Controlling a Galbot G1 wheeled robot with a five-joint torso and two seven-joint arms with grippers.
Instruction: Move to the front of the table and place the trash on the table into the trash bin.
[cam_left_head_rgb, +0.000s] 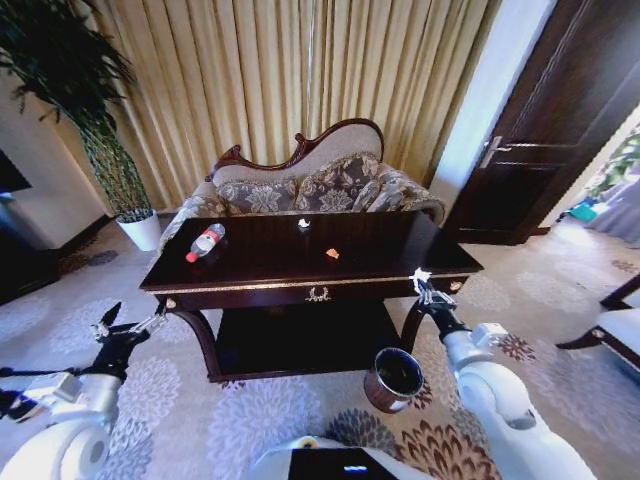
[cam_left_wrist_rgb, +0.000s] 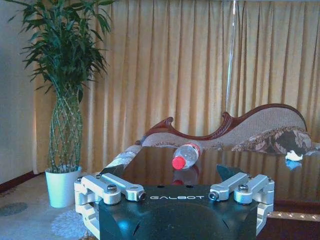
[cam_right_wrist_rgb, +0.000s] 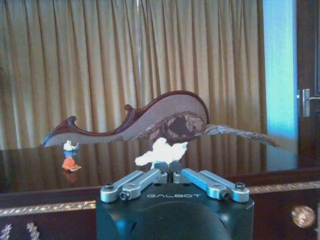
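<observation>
- While the robot faces the table's front, its left gripper (cam_left_head_rgb: 128, 327) hangs nearest, at about eight o'clock in the head view, off the table's front-left corner and above the carpet, with its jaws spread wide apart and nothing between them; the left wrist view (cam_left_wrist_rgb: 175, 192) shows the same open gap.
- At about four o'clock, the right gripper (cam_left_head_rgb: 424, 287) sits at the table's front-right corner, its jaws pressed together on a white paper scrap (cam_left_head_rgb: 421, 274); in the right wrist view the scrap (cam_right_wrist_rgb: 161, 152) stands up from the closed fingertips (cam_right_wrist_rgb: 167, 175).
- The trash bin (cam_left_head_rgb: 395, 379), a small round reddish-brown bucket with a dark inside, stands on the patterned carpet at about five o'clock, just beside the table's front-right leg and below the right forearm.
- The table (cam_left_head_rgb: 270, 270), dark and glossy with gold trim and a gilt emblem on its front, fills the middle of the head view.
- On its top, an orange-red piece (cam_left_head_rgb: 332, 254) lies right of centre.
- A clear plastic bottle (cam_left_head_rgb: 205, 243) with a red label and red cap lies on its side toward ten o'clock, near the left edge.
- A second white paper bit (cam_left_head_rgb: 304, 224) rests near the far edge at twelve o'clock.
- Behind the table stands a floral sofa (cam_left_head_rgb: 310, 185) with a carved back.
- At eleven o'clock, a potted plant (cam_left_head_rgb: 115, 160) sits in a white pot, before gold curtains (cam_left_head_rgb: 290, 70).
</observation>
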